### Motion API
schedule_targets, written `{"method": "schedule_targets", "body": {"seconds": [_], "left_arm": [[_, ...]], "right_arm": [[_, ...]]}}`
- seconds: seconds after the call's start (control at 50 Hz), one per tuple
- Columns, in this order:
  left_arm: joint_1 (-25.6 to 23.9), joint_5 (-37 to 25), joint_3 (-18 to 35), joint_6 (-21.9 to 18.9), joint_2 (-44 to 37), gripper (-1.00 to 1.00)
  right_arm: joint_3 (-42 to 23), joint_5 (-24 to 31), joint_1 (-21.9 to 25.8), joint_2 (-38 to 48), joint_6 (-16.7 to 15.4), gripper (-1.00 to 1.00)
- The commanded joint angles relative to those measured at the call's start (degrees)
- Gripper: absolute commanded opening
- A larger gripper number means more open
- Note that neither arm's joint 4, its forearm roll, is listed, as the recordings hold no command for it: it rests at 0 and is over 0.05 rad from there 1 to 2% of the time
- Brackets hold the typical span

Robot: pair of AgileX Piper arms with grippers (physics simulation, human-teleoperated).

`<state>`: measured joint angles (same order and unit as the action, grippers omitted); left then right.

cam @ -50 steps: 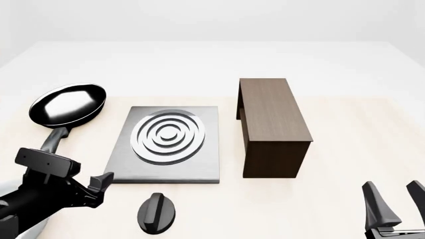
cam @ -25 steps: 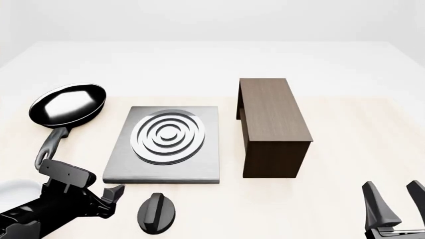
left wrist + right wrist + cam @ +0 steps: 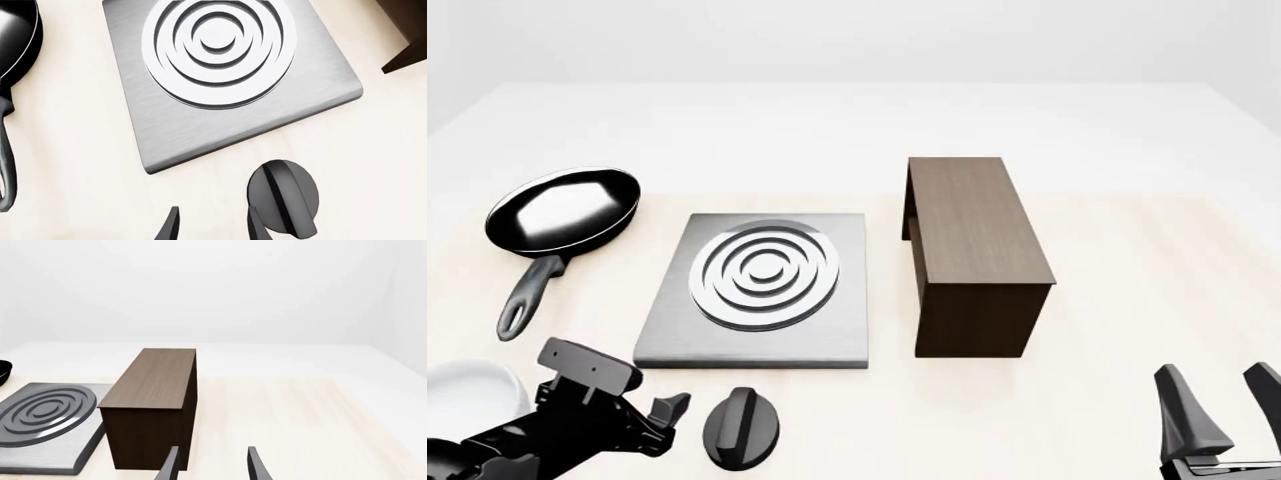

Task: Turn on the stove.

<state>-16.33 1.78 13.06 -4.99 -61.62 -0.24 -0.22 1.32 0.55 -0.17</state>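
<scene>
- Since a second ago, the left gripper point(image 3: 671, 422) has dropped toward the near edge and slid right; it now sits just beside the knob point(image 3: 742, 428), at its 9 o'clock, jaws apart.
- Knob lies at 6 o'clock of the stove slab point(image 3: 681, 325), ridge untouched.
- Risk: the right-hand fingertip point(image 3: 259, 227) already overlaps the knob's rim in the wrist view; closing off-centre could shove the knob instead of turning it.
- Right gripper point(image 3: 210, 465) idles open near the wooden box point(image 3: 974, 250).
</scene>
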Motion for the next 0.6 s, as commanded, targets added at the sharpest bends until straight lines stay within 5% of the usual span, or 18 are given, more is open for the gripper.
{"method": "schedule_targets", "body": {"seconds": [0.02,0.6], "left_arm": [[-0.15,5.24,-1.64,0.15,-5.07,1.00],[-4.88,9.64,-3.34,3.45,-10.22,1.00]], "right_arm": [[0.00,0.00,0.01,0.00,-0.01,1.00],[0.00,-0.01,0.04,0.02,-0.03,1.00]]}}
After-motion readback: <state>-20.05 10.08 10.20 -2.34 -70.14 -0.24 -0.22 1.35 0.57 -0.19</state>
